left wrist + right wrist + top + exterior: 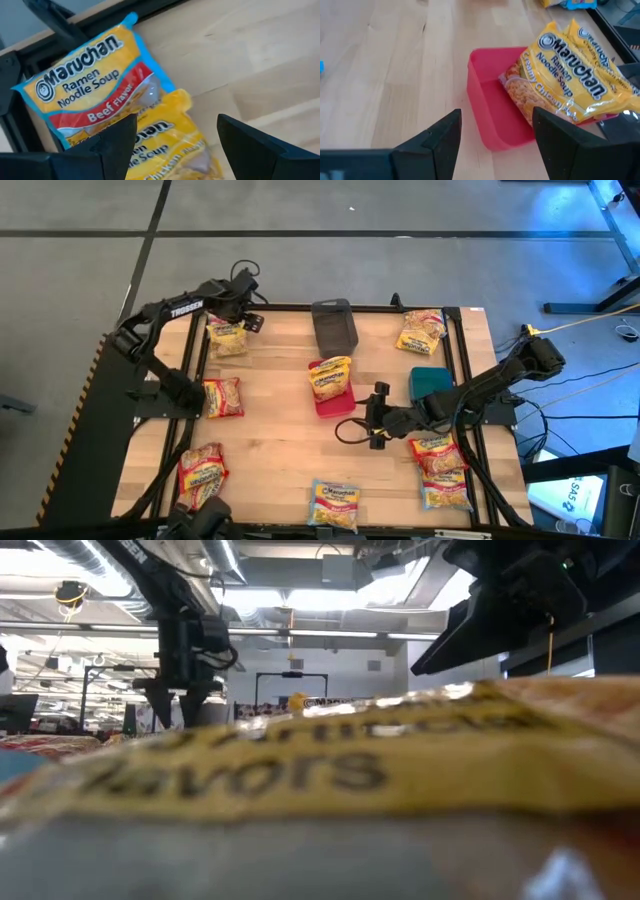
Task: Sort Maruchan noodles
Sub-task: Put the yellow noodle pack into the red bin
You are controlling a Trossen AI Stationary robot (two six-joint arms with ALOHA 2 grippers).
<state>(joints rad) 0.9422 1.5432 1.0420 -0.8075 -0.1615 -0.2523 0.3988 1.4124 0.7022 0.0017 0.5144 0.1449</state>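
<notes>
Overhead, ceiling lights (300, 600) glare above wooden table (280, 395).

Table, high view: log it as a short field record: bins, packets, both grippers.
red bin: centre of table, packet lying partly in it, sticking out over the rim
grey bin: far edge, middle
teal bin: right side
left gripper: open, above two overlapping packets at the far left corner
right gripper: open, empty, just right of the red bin
</notes>
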